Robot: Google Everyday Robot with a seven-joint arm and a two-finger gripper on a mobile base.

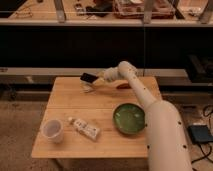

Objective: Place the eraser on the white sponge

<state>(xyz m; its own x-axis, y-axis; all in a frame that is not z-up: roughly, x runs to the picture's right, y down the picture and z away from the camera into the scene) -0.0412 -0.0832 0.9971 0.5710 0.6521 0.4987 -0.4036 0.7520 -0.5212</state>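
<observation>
Gripper point(96, 79) at table's point(70, 107) far edge; jaws clamped on eraser point(88, 78), just above white sponge point(88, 88).

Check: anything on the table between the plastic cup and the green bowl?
Yes: camera view shows the white printed tube lying between the cup and green bowl. Gripper, shut on the eraser, is at the far edge.
</observation>
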